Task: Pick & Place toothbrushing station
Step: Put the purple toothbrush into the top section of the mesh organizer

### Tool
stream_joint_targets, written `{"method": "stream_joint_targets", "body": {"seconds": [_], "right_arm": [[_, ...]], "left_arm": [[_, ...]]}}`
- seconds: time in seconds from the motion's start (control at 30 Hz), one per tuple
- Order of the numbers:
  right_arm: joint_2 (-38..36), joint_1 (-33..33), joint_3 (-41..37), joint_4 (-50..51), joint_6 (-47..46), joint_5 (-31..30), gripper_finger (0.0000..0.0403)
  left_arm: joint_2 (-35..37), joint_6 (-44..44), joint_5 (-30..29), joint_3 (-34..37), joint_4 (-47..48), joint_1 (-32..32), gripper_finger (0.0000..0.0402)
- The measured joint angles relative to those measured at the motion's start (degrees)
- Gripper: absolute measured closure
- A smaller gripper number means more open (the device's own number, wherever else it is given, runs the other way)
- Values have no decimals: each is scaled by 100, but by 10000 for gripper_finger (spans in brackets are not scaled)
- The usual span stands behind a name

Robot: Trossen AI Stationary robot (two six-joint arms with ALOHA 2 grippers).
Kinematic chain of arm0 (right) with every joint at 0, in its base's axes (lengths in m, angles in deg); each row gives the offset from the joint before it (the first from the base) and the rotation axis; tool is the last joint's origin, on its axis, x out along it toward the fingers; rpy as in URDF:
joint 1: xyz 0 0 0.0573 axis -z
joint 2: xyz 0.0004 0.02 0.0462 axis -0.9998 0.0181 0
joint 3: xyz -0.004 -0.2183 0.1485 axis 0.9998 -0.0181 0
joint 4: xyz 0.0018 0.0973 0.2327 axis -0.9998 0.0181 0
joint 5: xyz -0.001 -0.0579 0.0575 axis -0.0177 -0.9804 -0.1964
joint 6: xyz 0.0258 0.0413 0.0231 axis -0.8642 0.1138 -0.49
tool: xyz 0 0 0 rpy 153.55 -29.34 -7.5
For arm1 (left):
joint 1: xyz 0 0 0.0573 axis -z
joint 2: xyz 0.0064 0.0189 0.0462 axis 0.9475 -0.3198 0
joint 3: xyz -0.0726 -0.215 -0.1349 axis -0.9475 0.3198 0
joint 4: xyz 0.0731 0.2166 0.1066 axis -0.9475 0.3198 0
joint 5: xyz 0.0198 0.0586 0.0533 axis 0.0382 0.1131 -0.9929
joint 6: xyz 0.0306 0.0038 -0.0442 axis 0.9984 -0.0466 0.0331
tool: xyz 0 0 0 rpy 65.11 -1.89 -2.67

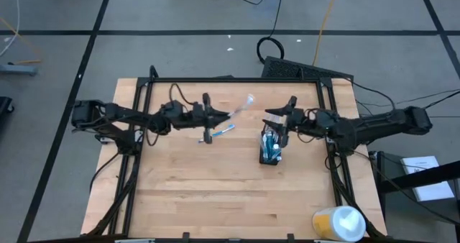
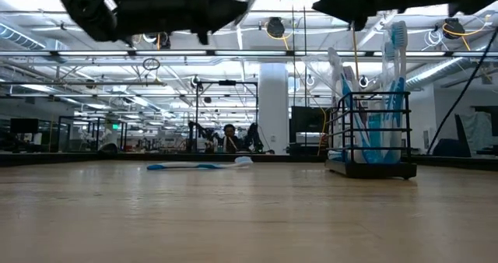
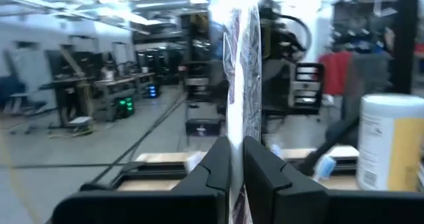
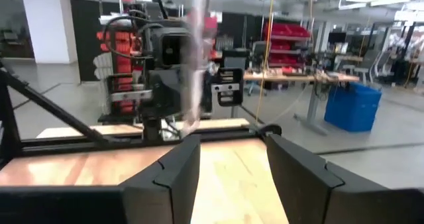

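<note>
Left gripper (image 1: 219, 116) pinches a light, wrapped toothbrush (image 1: 241, 105), held high above the table; slippery wrapper, grip mid-handle. Right gripper (image 1: 277, 118) stands open.

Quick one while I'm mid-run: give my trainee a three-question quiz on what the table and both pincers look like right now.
1. True or false: the left pincer is shut on a wrapped toothbrush.
2. Where is the loose toothbrush? A) standing in the mesh cup B) lying flat on the table C) in the right pincer
3. Fill in: the right pincer is ____, high above the mesh cup.

Key:
1. True. The left wrist view shows its fingers pressed on the wrapped toothbrush.
2. B. It lies flat on the table, apart from the cup.
3. Open, holding nothing, as the right wrist view shows.
</note>
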Motion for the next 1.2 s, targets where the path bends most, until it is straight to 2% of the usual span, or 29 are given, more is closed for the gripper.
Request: {"method": "stream_joint_targets", "body": {"seconds": [0.17, 0.33, 0.5, 0.7, 0.93, 1.1, 1.2], "right_arm": [[786, 0, 0, -1317, 75, 192, 211], [1436, 4, 2, -2534, -248, 480, 202], [1691, 7, 4, -2829, -243, 600, 214], [1716, 4, 2, -2789, -91, 607, 267], [1722, 2, 0, -2770, 436, 609, 382], [1720, 8, 0, -2776, 558, 600, 379], [1721, 30, 0, -2717, 616, 583, 385]], "left_arm": [[-526, 495, 63, -749, 371, 256, 383], [-1102, 536, 147, -1328, 426, 252, 383], [-1433, 594, 140, -1692, 417, 248, 383], [-1439, 622, 184, -1729, 384, 238, 383], [-1439, 500, 201, -1729, 405, 237, 377], [-1439, 410, 205, -1729, 409, 242, 373], [-1428, 166, -84, -1729, 563, 268, 340]]}}
